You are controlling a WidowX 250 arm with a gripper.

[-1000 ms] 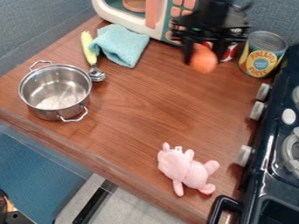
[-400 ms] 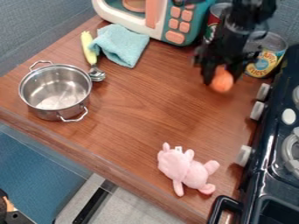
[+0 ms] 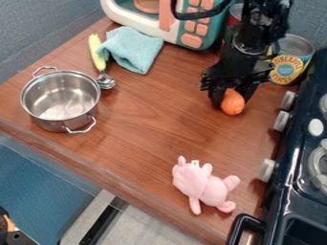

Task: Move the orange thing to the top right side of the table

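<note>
At the upper right of the table (image 3: 144,143), my gripper (image 3: 231,98) points down, its fingers on either side of the orange thing (image 3: 233,103) and shut on it. The orange thing is rounded, and its lower part shows below the fingertips. Whether it touches the tabletop, I cannot tell.
Behind the arm stand a pineapple can (image 3: 288,62) and a red can (image 3: 235,13). A toy microwave (image 3: 203,34), blue cloth (image 3: 133,48) and yellow-handled utensil (image 3: 98,56) are farther back. A steel pot (image 3: 62,98) is left, a pink plush (image 3: 201,185) in front, a stove (image 3: 297,167) right.
From the back of the table, my gripper has come toward the camera and lower, first shifting right and then slightly left. The orange thing has travelled with it.
</note>
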